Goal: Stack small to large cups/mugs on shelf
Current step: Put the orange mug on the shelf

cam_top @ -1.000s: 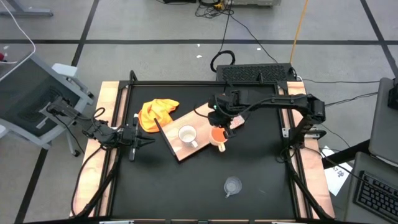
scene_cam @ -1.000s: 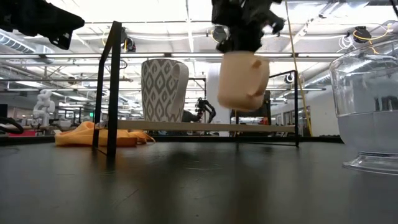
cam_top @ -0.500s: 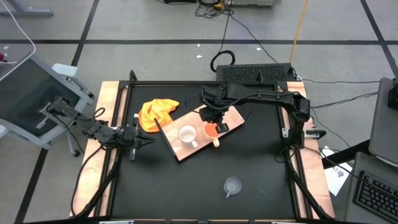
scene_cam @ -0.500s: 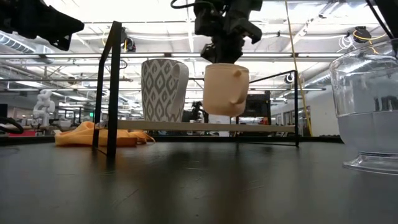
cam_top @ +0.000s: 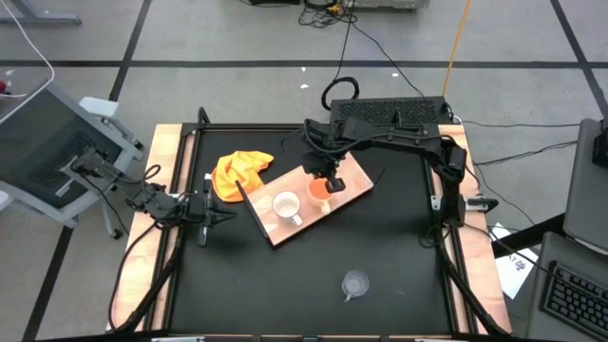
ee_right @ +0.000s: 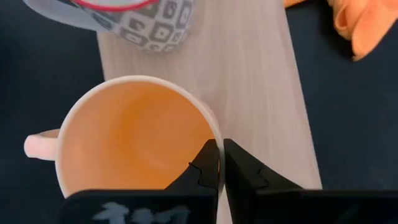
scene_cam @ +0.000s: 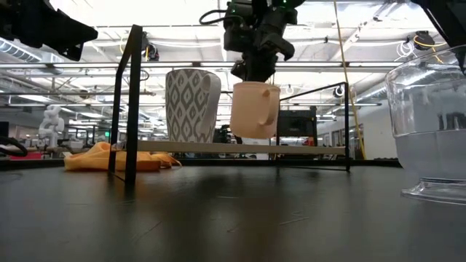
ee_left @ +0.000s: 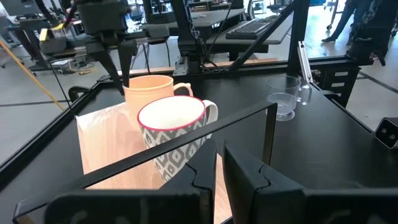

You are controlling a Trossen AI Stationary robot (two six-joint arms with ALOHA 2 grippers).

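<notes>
Right claw (cam_top: 322, 177) is pinched shut on the rim of the yellow-orange mug (scene_cam: 254, 110), one finger inside and one outside, holding it in the air just above the shelf (cam_top: 350, 180) — the low view shows a gap under its base. It hangs right beside the white patterned mug (cam_top: 286, 205), which already stands on the board. The clear glass cup (cam_top: 355, 283) sits well apart on the black worktop (cam_top: 399, 266), nearer the front edge. The left claw (ee_left: 217, 177) waits at the worktop's left side, fingers nearly together and holding nothing. The orange cloth (cam_top: 239, 171) lies at the board's far left corner.

I'd say this step is the set-down. To do it well, come straight down and keep the mug level, since a rim pinch lets it swing and it could land on one edge of its base. Watch the handle and the white mug next door — they're close, so no sideways drift. Open only once the base is flat on the wood, then lift straight up so the inside finger doesn't drag the mug over.
</notes>
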